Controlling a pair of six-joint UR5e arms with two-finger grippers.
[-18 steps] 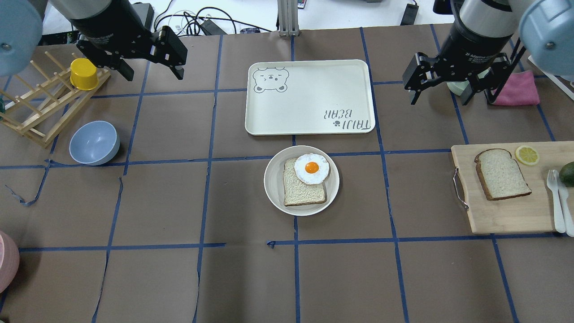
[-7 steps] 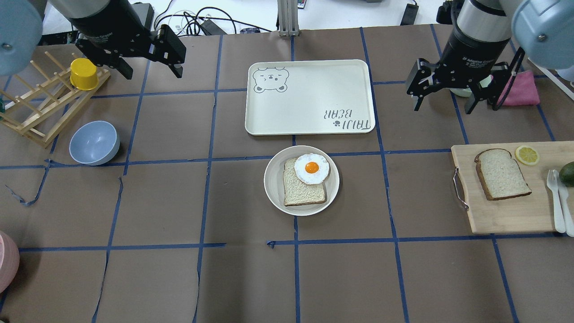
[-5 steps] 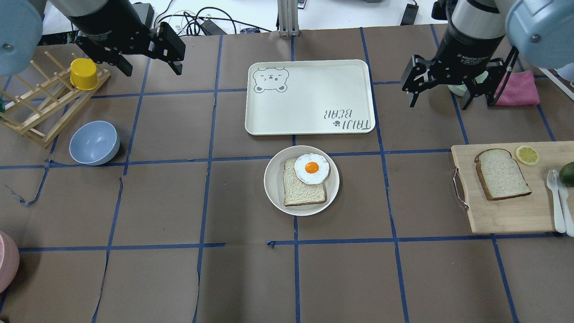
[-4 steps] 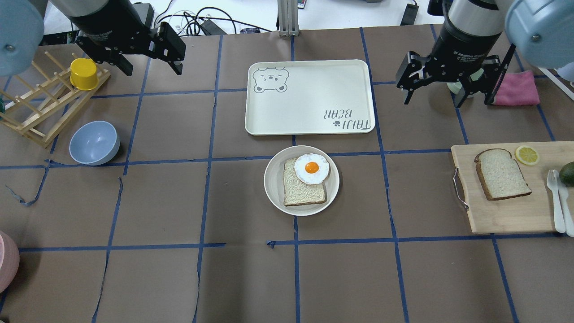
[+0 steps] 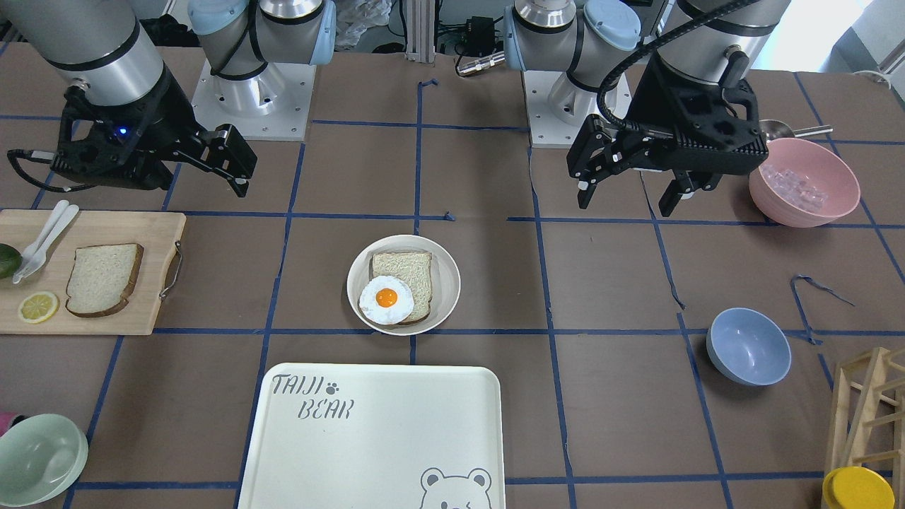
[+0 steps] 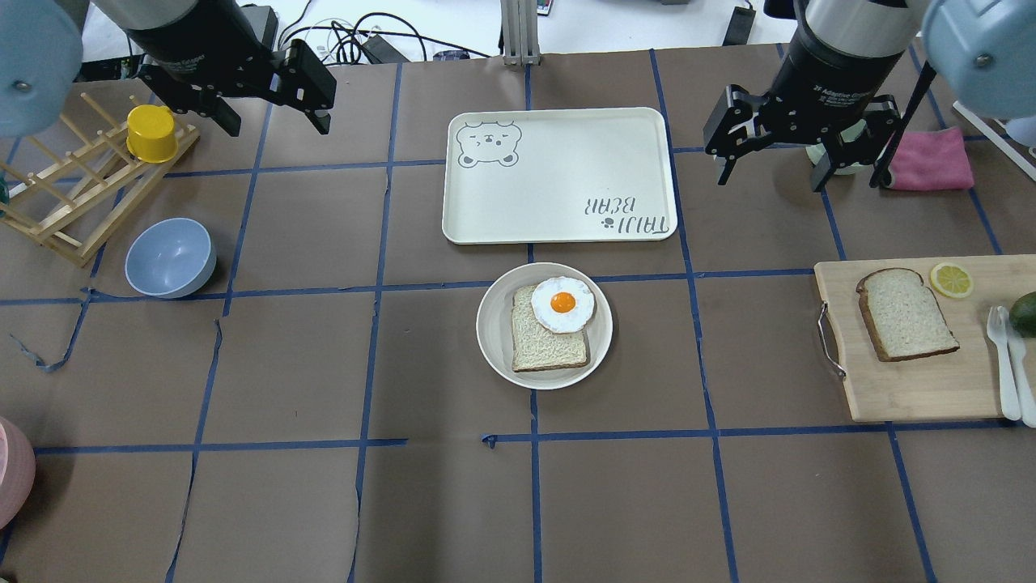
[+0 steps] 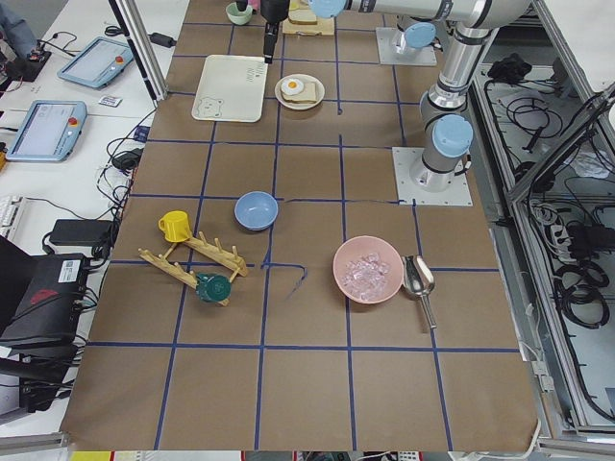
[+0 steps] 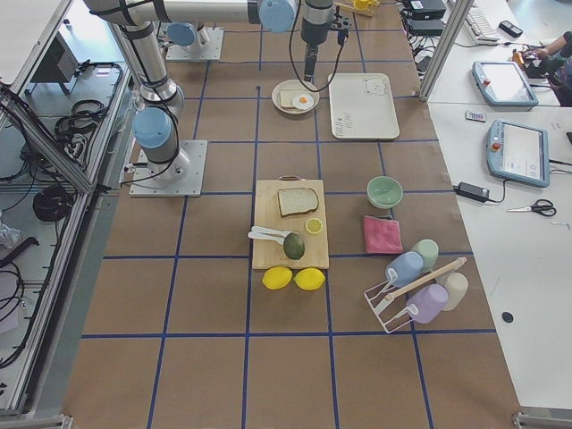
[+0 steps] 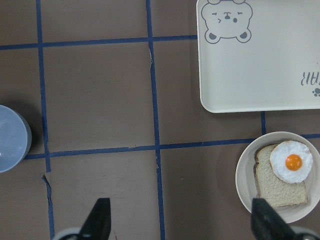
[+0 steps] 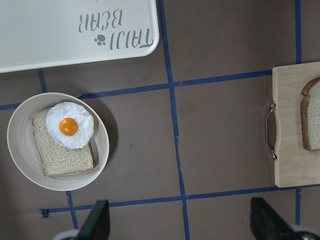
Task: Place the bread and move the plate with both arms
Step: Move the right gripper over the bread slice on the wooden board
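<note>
Both the left gripper [image 6: 277,128] and right gripper [image 6: 769,180] hang spread, clear of bread [image 6: 906,316] and plate [image 6: 494,328].

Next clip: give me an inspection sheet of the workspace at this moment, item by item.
Surface: brown paper-covered table with a blue tape grid; tape peeling in spots.
Job's things: dark-crusted bread slice lies on the wooden cutting board, not gripped; round cream plate sits mid-table, holding a tanner slice topped by a fried egg.
Clutter: bear-print cream tray, blue bowl, wooden rack with yellow cup, pink cloth, lemon slice, white cutlery.
Grippers: left gripper and right gripper both open, empty, raised above the table.
Cables: black cables lie beyond the table's far edge.
Surroundings: side tables with tablets.
</note>
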